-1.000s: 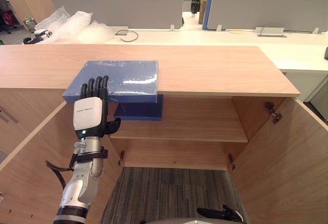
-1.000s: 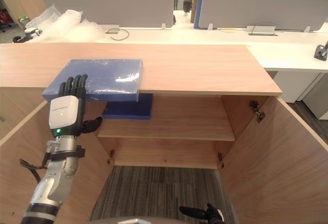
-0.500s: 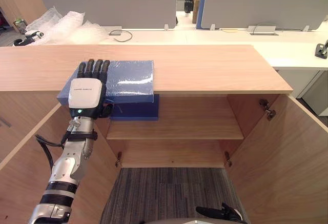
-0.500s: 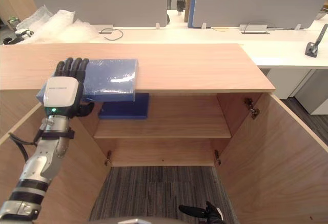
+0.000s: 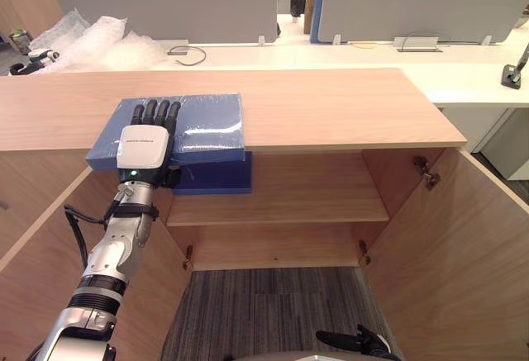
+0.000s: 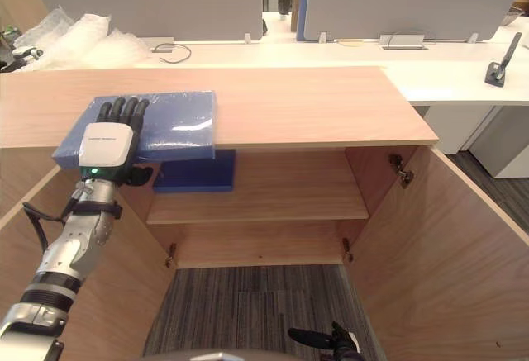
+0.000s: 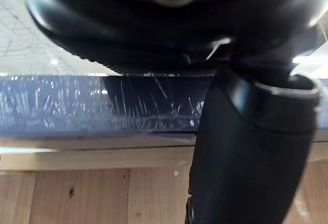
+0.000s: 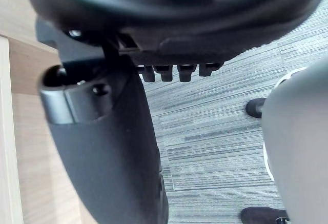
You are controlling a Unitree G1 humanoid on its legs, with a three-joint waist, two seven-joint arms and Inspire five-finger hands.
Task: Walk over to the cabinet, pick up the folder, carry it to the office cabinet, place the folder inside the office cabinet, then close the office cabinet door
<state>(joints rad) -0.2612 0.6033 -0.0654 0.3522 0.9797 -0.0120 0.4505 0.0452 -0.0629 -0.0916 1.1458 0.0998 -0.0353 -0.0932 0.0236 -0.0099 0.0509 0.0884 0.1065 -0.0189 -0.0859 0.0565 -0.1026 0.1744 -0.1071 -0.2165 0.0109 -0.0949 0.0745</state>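
A blue folder (image 5: 207, 121) in clear plastic wrap lies on the wooden cabinet top (image 5: 331, 109), and its near-left corner overhangs the front edge. My left hand (image 5: 142, 148) rests on that overhanging part. Its fingers lie along the folder's top and its thumb (image 7: 251, 147) sits under the folder's edge (image 7: 77, 101). A second, darker blue folder (image 5: 219, 178) lies on the upper shelf inside the cabinet, just below. My right hand (image 5: 355, 343) hangs low over the carpet with its fingers relaxed and nothing in it.
Both cabinet doors stand wide open, the left door (image 5: 41, 237) beside my left arm and the right door (image 5: 463, 254) on the other side. Behind the cabinet is a white desk with grey dividers (image 5: 165, 10) and a heap of bubble wrap (image 5: 99, 39).
My left hand has slid forward from the folder's near edge onto its top, with the thumb going under the overhang. The folder has stayed in place. The camera has shifted slightly.
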